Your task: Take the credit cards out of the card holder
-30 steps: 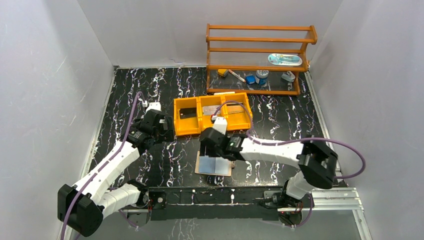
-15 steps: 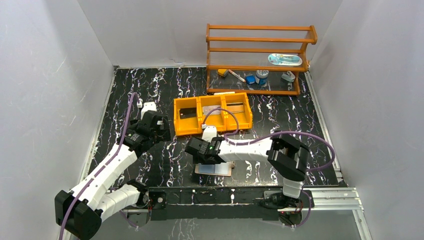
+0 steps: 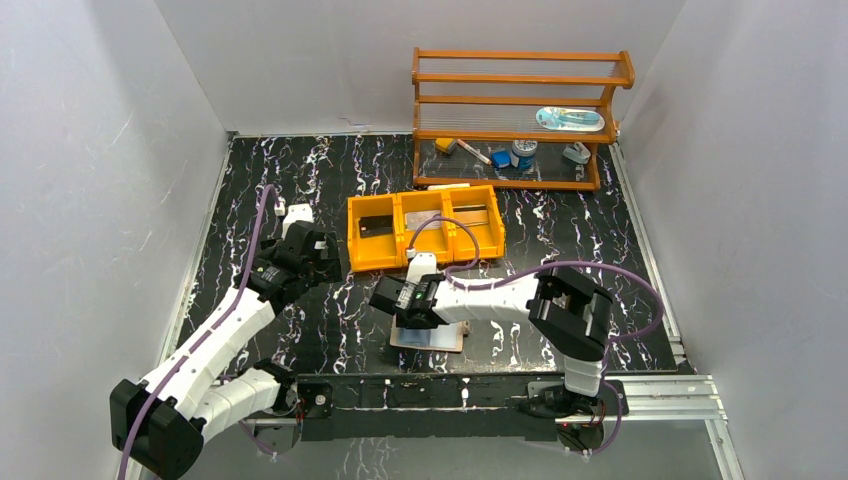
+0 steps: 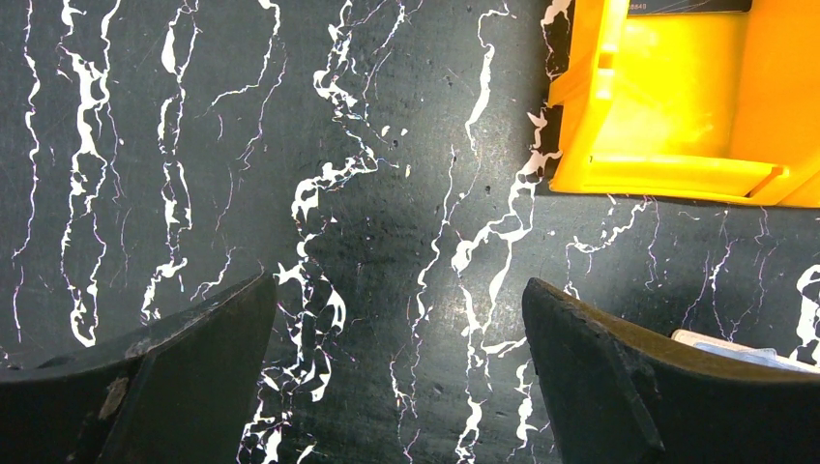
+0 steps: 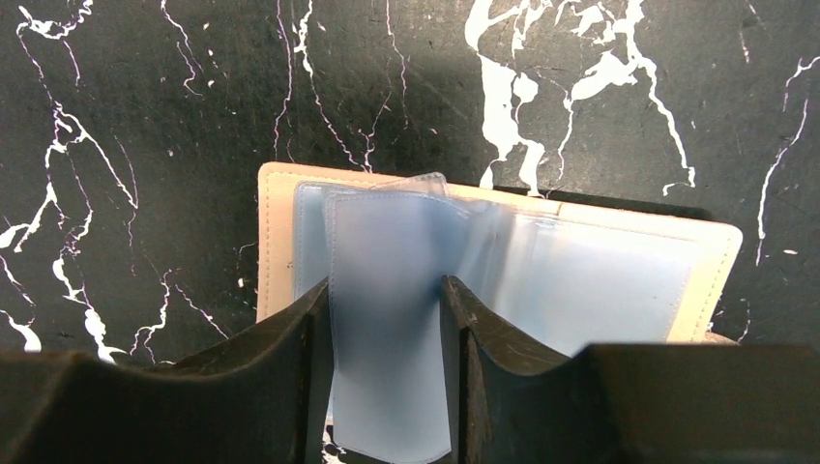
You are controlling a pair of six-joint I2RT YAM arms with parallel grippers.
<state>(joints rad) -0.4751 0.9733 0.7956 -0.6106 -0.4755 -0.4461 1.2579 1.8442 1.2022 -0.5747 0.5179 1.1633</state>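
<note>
My right hand [image 5: 385, 290] just slid onto the card holder [image 5: 619, 271], half closed round a blue flap [image 5: 387, 232]; I can't tell if it grips.

The card holder [image 3: 432, 338] lies open and flat on the table [image 3: 560, 230], near its front edge. It has a tan border and blue-grey inside. One clear sleeve [image 5: 387, 242], over the left panel, is between the fingers of the right gripper [image 5: 385, 290]. Whether cards are inside cannot be told.
</note>
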